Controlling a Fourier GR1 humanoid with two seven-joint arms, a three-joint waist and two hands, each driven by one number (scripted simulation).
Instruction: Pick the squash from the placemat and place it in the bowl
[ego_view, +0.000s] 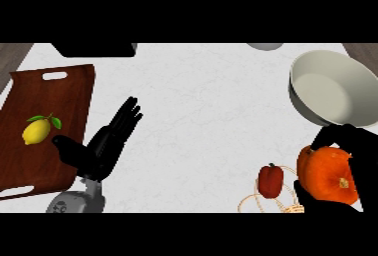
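A white, faintly marbled counter (214, 110) fills most of the frame, with strips of brown wood floor showing at the upper left and upper right corners. At the left lies a large reddish-brown cutting board (44, 145) with slot handles at its upper and lower ends; its lower corner runs out at the frame's edge. At the upper right sits a wide grey bowl (332, 92), hollow and tilted toward the viewer, partly cut off by the right edge.

At the lower right, the orange squash (328, 175) is lifted in the right hand (354, 145), whose black fingers curl round it from above and below; the squash sits just below the bowl's rim, not in it. Beneath it only a scrap of the woven placemat (277, 204) shows, its pale loops peeking out at the bottom edge, the rest hidden by the hand and the squash.

The left hand (103, 145) shows at the lower left, fingers straight and spread upward, the thumb overlapping the board's right edge.

A small red pepper (270, 181) stands on the placemat just left of the squash. A yellow lemon (36, 131) with a green leaf lies on the board. A dark object (96, 49) and a grey rounded thing (264, 46) are cut off at the top, too little showing to name.
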